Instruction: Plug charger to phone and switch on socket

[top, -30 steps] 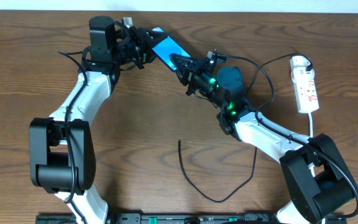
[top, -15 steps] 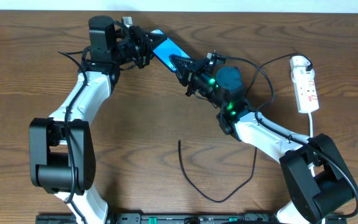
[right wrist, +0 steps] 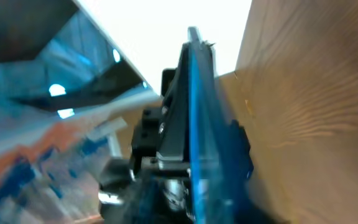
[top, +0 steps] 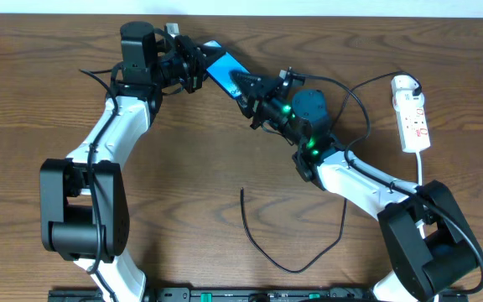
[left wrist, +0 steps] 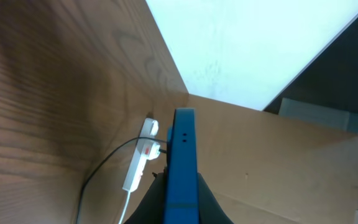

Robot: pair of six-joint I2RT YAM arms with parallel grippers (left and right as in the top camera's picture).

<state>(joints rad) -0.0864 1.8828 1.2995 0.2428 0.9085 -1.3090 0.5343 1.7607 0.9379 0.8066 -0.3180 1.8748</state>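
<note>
The phone [top: 217, 60], blue screen up, is held above the table at the back. My left gripper [top: 193, 69] is shut on its left end, and the left wrist view shows its blue edge [left wrist: 182, 165] between the fingers. My right gripper [top: 243, 85] reaches over the phone's right end. The phone is edge-on and blurred [right wrist: 199, 118] between its fingers, which look slightly apart. The charger cable [top: 262, 250] lies looped on the table, its loose tip [top: 242, 192] at mid-table. The white socket [top: 413, 116] lies at the right and also shows in the left wrist view [left wrist: 139, 159].
A black cable [top: 355, 99] arcs from the socket's top end past the right arm. The table's back edge and a pale wall run just behind the phone. Both arm bases stand at the front edge.
My right gripper has started to open, staying in place at the phone's right end. The left gripper and the phone have barely moved.
</note>
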